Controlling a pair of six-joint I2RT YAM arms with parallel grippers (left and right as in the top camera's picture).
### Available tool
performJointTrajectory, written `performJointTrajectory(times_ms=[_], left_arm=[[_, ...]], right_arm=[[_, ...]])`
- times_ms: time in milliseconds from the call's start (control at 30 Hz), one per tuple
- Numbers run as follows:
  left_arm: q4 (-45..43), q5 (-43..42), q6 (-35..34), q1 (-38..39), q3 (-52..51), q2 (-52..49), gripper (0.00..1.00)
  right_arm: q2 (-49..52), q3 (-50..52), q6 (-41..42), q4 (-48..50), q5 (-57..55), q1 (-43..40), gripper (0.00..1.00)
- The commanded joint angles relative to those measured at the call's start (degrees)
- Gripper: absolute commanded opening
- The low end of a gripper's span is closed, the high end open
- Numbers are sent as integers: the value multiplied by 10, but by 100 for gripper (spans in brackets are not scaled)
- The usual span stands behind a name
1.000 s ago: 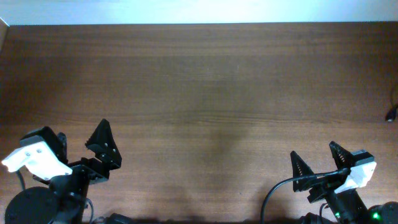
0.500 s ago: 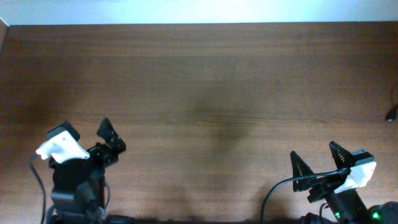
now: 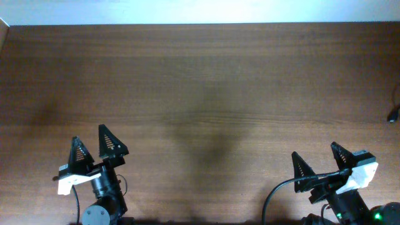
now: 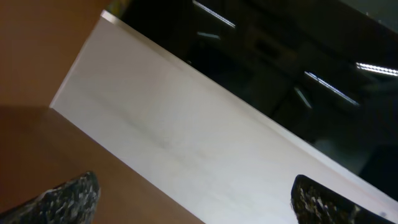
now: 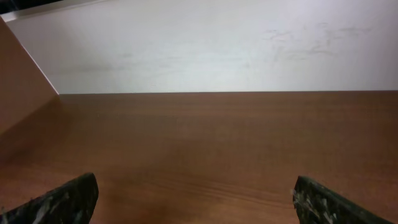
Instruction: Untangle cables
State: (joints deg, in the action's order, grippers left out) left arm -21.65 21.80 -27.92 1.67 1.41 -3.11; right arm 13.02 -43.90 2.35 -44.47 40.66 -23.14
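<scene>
— What sits in the bottom corners?
— The two tips of the left claw (image 4: pixel 194 202), spread wide apart.
— And beyond them?
— Brown tabletop (image 4: pixel 37 149), then a tilted white wall (image 4: pixel 186 137), with a dark space (image 4: pixel 261 50) and pale light streaks (image 4: pixel 214 15) above.

One cable (image 3: pixel 392 115) cut off by the right edge

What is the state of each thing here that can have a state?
Left gripper: open, holding nothing.
Right gripper: open, holding nothing.
Cable: only its end shows, at the right edge of the table; neither gripper touches it.
</scene>
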Motion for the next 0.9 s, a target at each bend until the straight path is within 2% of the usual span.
performJointTrajectory(times_ms=[0, 133, 267, 400, 567, 667, 867], left_arm=[[36, 5, 28, -19, -9, 28, 99], [116, 1, 60, -13, -9, 28, 99], [189, -11, 165, -10, -9, 28, 99], [246, -106, 288, -10, -9, 28, 99], [258, -123, 326, -10, -9, 28, 99], [263, -155, 325, -9, -8, 28, 99], [263, -155, 325, -9, -8, 28, 99]], right_arm=[[-2, 2, -6, 1, 9, 3, 99], [-2, 2, -6, 1, 9, 3, 99], [-2, 2, -6, 1, 9, 3, 99], [-2, 2, -6, 1, 9, 3, 99], [-2, 2, -6, 1, 9, 3, 99], [-2, 2, -6, 1, 9, 3, 99], [-2, 2, -6, 1, 9, 3, 99]])
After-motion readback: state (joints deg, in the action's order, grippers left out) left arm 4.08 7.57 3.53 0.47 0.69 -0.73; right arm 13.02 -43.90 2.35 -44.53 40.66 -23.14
